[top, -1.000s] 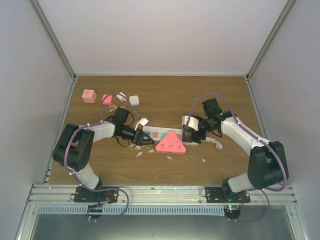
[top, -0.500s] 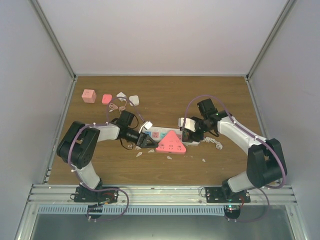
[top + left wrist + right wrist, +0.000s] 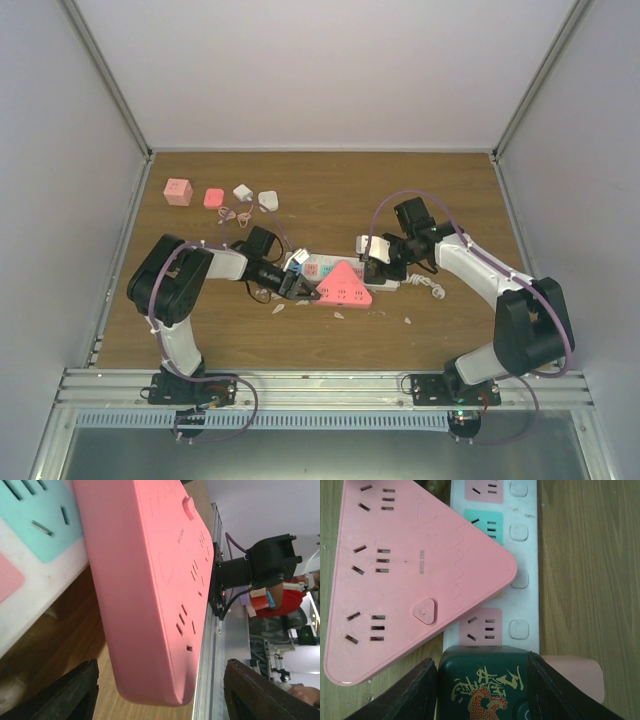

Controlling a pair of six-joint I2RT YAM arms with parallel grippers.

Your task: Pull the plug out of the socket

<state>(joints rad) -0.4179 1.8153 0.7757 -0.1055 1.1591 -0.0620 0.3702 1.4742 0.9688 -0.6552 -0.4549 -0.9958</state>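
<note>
The socket, a long white strip with pastel outlet faces, lies mid-table. A pink triangular multi-outlet adaptor sits on it, overhanging the near side. A dark green plug with a red and gold rooster print stands on the strip's right end. My right gripper is shut on it, both fingers against its sides. My left gripper is open around the adaptor's left corner, with a gap at each finger.
A pink cube, a small pink plug and two white plugs with thin cords lie at the back left. White scraps are scattered in front of the strip. Its white cord curls at the right.
The left gripper has slid right along the strip until its fingers straddle the pink adaptor's corner. The right gripper has narrowed onto the green plug.
</note>
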